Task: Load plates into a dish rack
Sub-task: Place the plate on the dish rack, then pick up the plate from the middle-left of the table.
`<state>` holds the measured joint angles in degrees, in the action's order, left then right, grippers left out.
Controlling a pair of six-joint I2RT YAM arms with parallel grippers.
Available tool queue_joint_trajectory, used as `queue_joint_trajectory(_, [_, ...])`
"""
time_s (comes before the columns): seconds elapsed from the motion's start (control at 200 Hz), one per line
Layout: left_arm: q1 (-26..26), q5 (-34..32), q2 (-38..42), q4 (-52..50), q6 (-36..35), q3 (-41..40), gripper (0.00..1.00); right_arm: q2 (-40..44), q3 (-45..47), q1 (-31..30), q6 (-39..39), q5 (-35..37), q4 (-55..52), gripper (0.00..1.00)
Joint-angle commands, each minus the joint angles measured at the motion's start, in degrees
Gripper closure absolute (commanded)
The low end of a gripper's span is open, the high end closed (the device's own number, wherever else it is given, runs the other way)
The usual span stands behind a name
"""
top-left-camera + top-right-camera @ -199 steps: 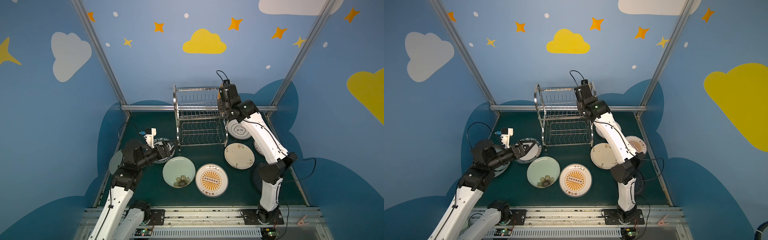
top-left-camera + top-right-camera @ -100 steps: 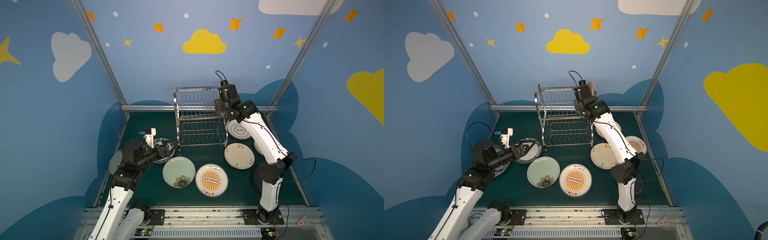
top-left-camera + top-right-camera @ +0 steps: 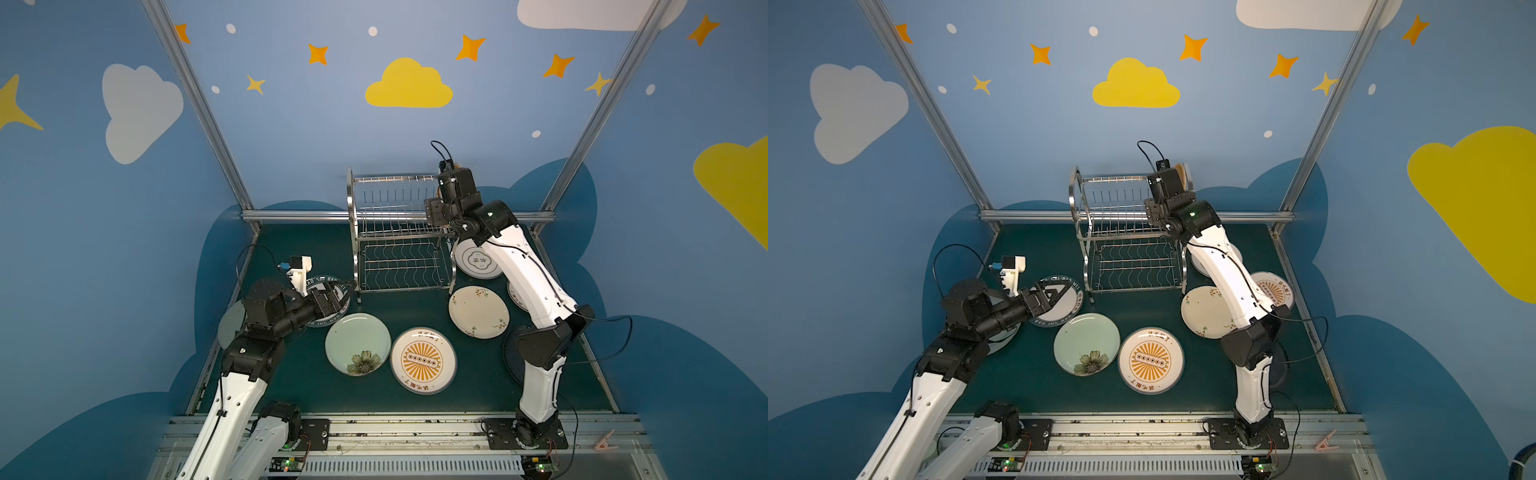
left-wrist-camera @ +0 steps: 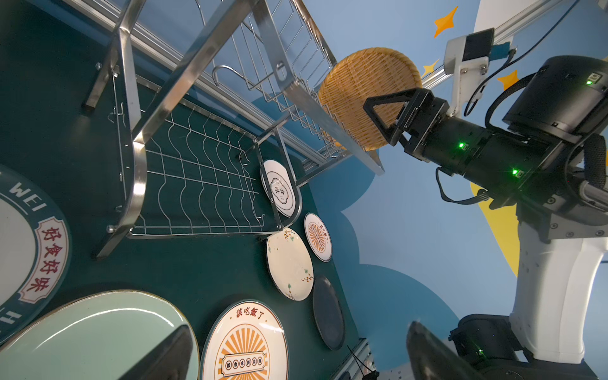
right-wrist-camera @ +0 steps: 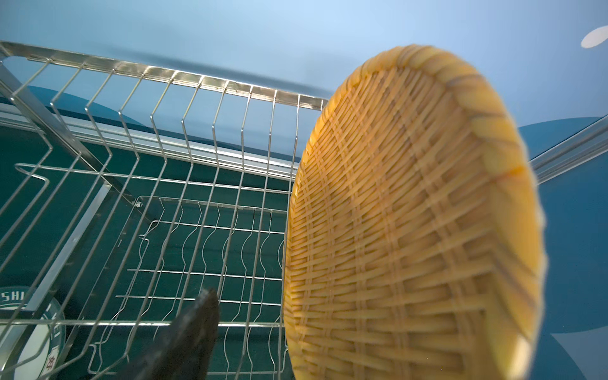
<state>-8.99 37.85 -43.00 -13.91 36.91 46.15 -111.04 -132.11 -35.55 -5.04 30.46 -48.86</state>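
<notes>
Blue booth with painted clouds and stars, dark green table (image 3: 399,309). Dish rack (image 3: 399,232) at the back, woven orange plate (image 4: 365,85) upright at the right end of its upper tier. Right gripper (image 4: 378,125) close by that plate, jaws apart, not clamping it. Left gripper (image 3: 1059,293) high over green-lettered plate (image 4: 42,250), jaws wide apart. Pale green flower plate (image 3: 357,340) and sunburst plate (image 3: 423,359) flat in front

In both top views the left arm (image 3: 237,399) rises from its base at 7 o'clock, elbow bent, with the forearm near level and aimed toward 2 o'clock. The left claw (image 3: 1065,291) is held high, jaws spread wide. The right arm (image 3: 523,274) climbs from 5 o'clock toward 11 o'clock. The right claw (image 4: 370,110) is raised high, jaws parted.
</notes>
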Motion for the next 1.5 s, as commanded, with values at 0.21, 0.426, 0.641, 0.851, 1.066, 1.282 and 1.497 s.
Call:
queue_joint_trajectory(0.21, [0.4, -0.1, 0.6, 1.1, -0.1, -0.3, 0.0, 3.8, -1.6, -0.9, 3.2, 4.6, 4.3, 0.13])
queue_joint_trajectory(0.426, [0.5, -0.4, 0.7, 1.1, -0.1, -0.3, 0.0, 4.8, -2.1, -1.2, 4.0, 4.8, 4.4, 0.13])
queue_joint_trajectory(0.641, [0.7, -0.9, 0.7, 0.8, -0.1, -0.4, 0.0, 8.4, -1.0, -2.6, 4.2, 4.2, 4.5, 0.1])
queue_joint_trajectory(0.851, [0.7, -4.0, 1.4, -2.1, -0.3, 0.0, 0.0, 17.2, 8.5, -4.6, 3.2, 0.5, 8.1, 0.07])
queue_joint_trajectory(1.066, [0.7, -14.3, 5.1, -10.8, 3.2, -3.3, 0.0, 30.9, 26.9, -6.2, 0.5, -4.9, 14.7, 0.06])
queue_joint_trajectory(1.282, [1.1, -24.9, 6.3, -22.9, 9.8, -5.4, 0.0, 41.5, 44.9, -7.9, -2.6, -8.0, 17.8, 0.07])
queue_joint_trajectory(1.497, [7.9, -28.8, 9.5, -25.7, 21.1, -10.7, 0.0, 50.1, 58.1, -8.7, -5.4, -11.8, 21.0, 0.07])
